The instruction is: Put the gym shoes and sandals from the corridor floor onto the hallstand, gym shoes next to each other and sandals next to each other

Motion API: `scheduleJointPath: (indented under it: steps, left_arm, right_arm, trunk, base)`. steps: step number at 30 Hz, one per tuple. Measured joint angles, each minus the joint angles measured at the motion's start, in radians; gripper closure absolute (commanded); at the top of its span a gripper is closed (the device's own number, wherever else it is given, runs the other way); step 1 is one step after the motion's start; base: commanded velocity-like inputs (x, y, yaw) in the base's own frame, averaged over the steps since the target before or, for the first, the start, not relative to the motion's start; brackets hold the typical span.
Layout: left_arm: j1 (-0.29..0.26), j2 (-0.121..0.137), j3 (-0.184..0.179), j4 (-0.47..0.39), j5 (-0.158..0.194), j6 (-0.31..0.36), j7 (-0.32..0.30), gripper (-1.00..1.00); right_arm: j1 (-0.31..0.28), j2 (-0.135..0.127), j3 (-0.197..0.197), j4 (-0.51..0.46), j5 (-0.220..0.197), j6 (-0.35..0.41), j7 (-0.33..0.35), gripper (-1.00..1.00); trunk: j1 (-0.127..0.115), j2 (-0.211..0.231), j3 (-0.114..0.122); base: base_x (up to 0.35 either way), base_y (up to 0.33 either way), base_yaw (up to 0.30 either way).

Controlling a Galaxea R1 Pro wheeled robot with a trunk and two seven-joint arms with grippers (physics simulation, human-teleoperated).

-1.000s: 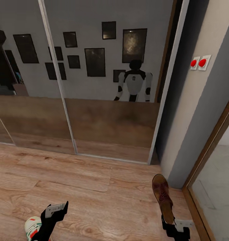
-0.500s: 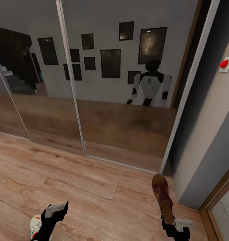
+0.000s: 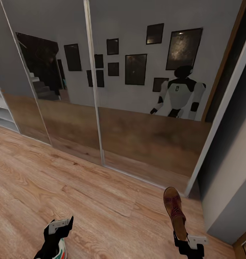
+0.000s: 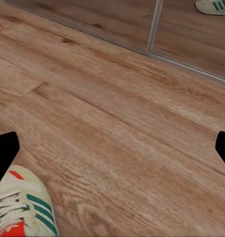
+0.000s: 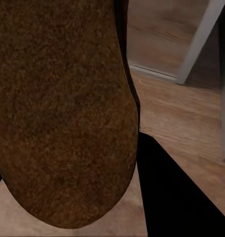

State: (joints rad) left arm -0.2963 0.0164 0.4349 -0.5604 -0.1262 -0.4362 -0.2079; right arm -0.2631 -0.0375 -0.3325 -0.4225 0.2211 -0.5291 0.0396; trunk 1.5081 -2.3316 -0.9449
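Right gripper (image 3: 187, 241), lower right of frame: jaws closed on a sandal (image 3: 174, 211) by one end; it could swing or slip in transit. Left gripper (image 3: 58, 227) jaws spread, empty; gym shoe (image 3: 58, 250) beneath on floor.

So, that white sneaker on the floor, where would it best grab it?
Probably across the laced middle of the gym shoe, one finger on each green-striped side, coming down from above. It sits sole-down on the floor with its laces facing up, and the open left pincer hangs just above it.
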Motion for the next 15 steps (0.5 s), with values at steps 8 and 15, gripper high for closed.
scheduleJointPath:
  steps: [8,15]
  left_arm:
    - [0.000,0.000,0.001,0.000,0.000,0.000,0.000,-1.00]
    - [0.000,0.000,0.010,-0.001,0.000,0.000,0.000,-1.00]
  right_arm:
    - [0.000,0.000,0.000,0.000,0.000,0.000,0.000,1.00]
    - [0.000,0.000,0.000,0.000,0.000,0.000,0.000,1.00]
  trunk:
    - [0.000,0.000,0.005]
    - [0.000,0.000,0.009]
  base:
    - [0.011,-0.087,0.277]
    - [0.000,-0.003,0.277]
